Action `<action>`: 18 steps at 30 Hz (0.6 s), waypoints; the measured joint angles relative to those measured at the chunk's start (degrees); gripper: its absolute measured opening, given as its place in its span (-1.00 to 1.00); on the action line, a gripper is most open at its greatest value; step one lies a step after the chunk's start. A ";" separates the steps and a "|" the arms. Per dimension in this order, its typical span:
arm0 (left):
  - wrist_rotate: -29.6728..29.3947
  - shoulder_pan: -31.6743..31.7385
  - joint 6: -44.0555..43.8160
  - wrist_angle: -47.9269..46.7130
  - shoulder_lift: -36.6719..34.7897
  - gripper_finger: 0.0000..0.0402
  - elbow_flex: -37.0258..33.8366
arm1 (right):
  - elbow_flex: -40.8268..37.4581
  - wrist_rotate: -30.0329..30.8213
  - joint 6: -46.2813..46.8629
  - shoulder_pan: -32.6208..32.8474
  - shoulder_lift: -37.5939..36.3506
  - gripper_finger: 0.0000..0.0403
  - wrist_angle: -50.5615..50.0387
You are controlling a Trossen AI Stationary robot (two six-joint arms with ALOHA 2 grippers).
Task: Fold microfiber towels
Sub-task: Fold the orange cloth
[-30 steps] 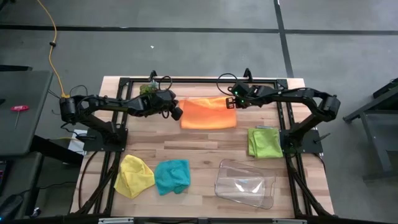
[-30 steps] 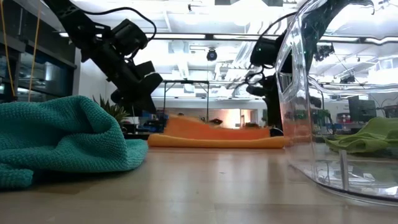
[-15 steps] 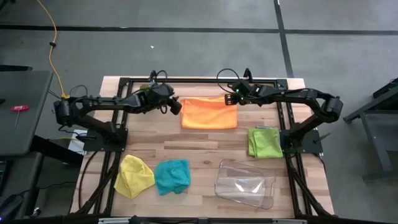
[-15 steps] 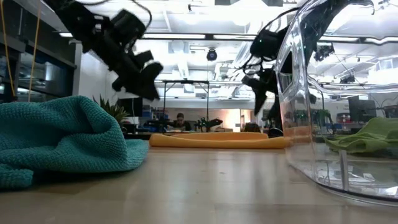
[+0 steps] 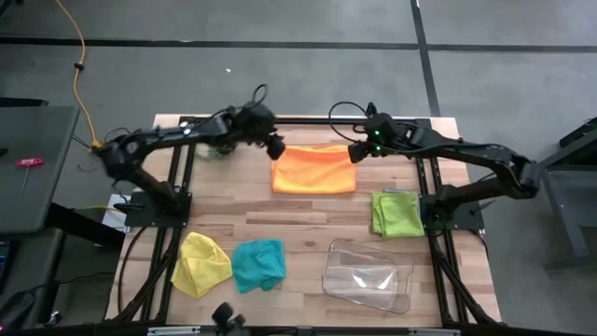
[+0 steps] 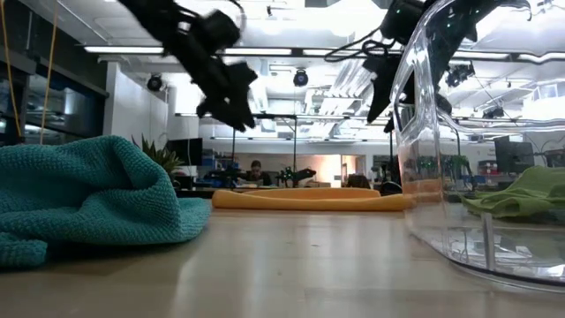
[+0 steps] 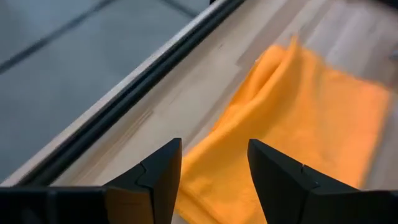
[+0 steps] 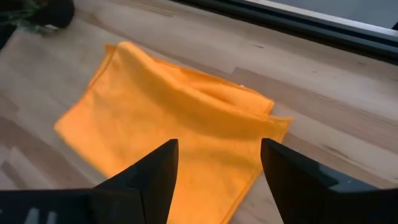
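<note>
An orange towel point(image 5: 313, 169) lies folded flat at the far middle of the table, and shows as a low strip in the low view point(image 6: 309, 200). My left gripper point(image 5: 274, 147) hangs open above its far left corner, with the cloth visible past the fingers point(image 7: 214, 149). Over the far right corner, my right gripper point(image 5: 358, 152) is also open point(image 8: 219, 149). Both are raised clear of the cloth point(image 6: 231, 93) point(image 6: 380, 88). A lime green towel point(image 5: 395, 213) lies folded at the right. A yellow towel point(image 5: 201, 264) and a teal towel point(image 5: 257, 264) sit crumpled near the front.
A clear plastic tray point(image 5: 368, 275) stands at the front right, filling the right of the low view point(image 6: 468, 132). A small leafy clump point(image 5: 219, 140) sits at the far left by the black frame rail point(image 5: 308, 119). Bare wood point(image 5: 298, 219) lies between the orange towel and the front cloths.
Both grippers have opened and let go of the orange towel's far edge, then risen well clear of it; the left one has also drifted toward the far edge. The towel's raised far edge has dropped, so it now lies flat and folded.
</note>
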 joint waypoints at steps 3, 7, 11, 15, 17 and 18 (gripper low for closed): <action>2.63 1.20 2.52 -7.77 8.21 -0.15 8.57 | 0.00 0.02 0.97 0.45 -0.90 0.09 -0.46; 10.30 1.17 3.11 -13.83 16.10 -0.31 16.16 | 0.00 0.51 2.91 1.46 -0.97 0.09 -0.85; 13.49 -1.38 3.94 -16.06 18.04 -0.77 16.98 | 0.00 2.92 3.01 2.86 -0.97 0.09 -4.13; 13.76 -3.55 4.09 -14.44 17.95 -0.94 14.70 | 0.00 6.31 4.20 3.80 -0.91 0.09 -10.32; 14.84 -3.70 2.24 -12.77 17.65 -0.98 12.39 | 0.00 7.22 4.35 3.89 -0.90 0.09 -12.93; 15.70 -3.71 1.32 -11.10 17.50 -0.99 11.13 | -0.03 7.28 4.34 3.86 -0.90 0.09 -13.77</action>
